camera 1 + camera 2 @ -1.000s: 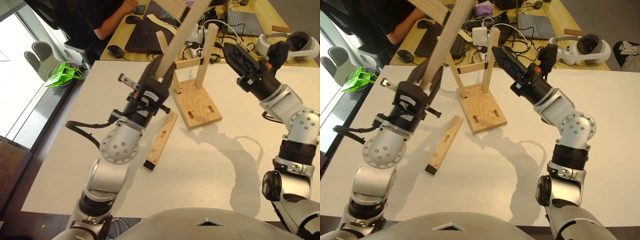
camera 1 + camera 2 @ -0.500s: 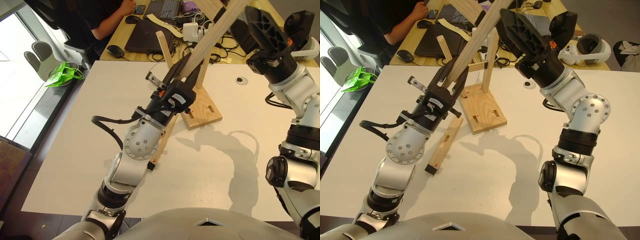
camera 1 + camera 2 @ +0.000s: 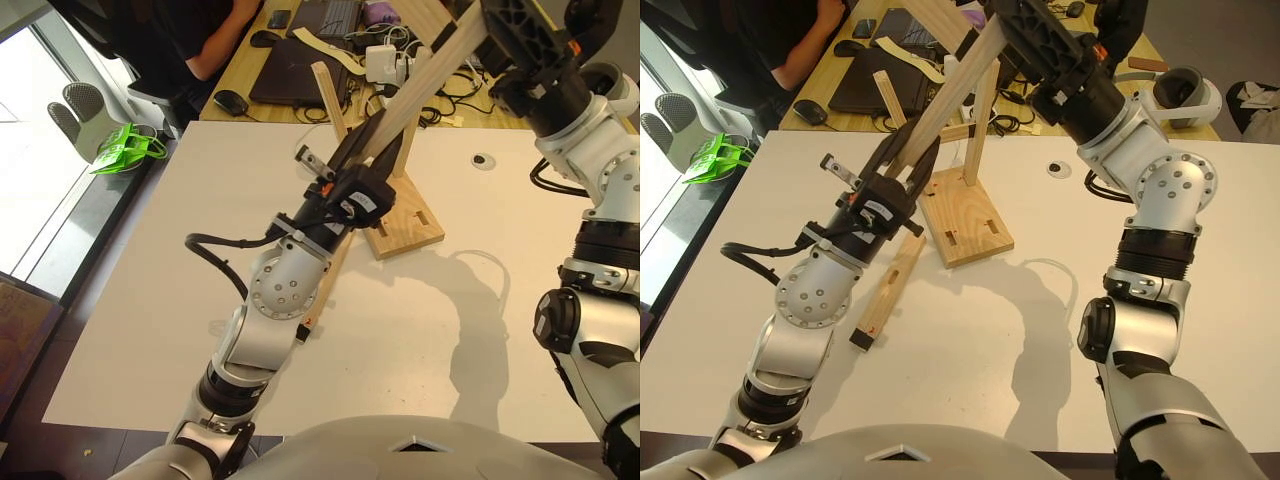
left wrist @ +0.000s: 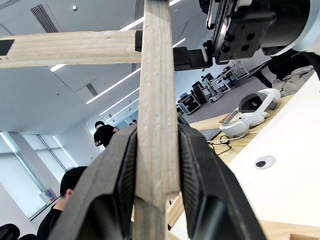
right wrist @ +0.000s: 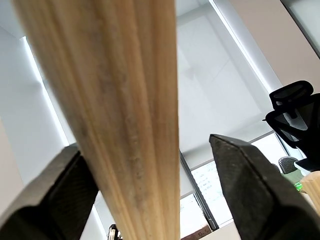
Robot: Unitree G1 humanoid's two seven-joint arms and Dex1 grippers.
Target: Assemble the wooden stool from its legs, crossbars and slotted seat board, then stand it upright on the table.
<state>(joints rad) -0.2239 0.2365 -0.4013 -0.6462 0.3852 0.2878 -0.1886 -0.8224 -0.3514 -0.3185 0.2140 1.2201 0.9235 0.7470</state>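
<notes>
progress stands at about halfway, by my reckoning. seat board (image 3: 992, 240) lies flat on the surface (image 3: 990, 340) at about 12 o'clock from me. two legs (image 3: 980, 120) stand up out of its far end, joined by a crossbar (image 3: 945, 135). the two slots (image 3: 952, 237) at its near end are bare.

my left end effector (image 3: 910, 160) is clamped on the lower part of a long leg (image 3: 950, 95), which slants up toward 1 o'clock above the board. in the left wrist view a second crossbar (image 4: 70, 47) sticks out sideways from that leg near its top. my right end effector (image 3: 1040, 40) is at the upper end of the same leg. its fingers (image 5: 240, 170) sit either side of the wood, apart, with a gap showing on one side.

another wooden piece (image 3: 890, 290) lies flat on the surface at 7 o'clock from the board, partly under my left arm.

left to do, as i judge it: complete the second leg pair with the loose piece, seat it in the bare slots, then turn the stool over onto its legs.
</notes>
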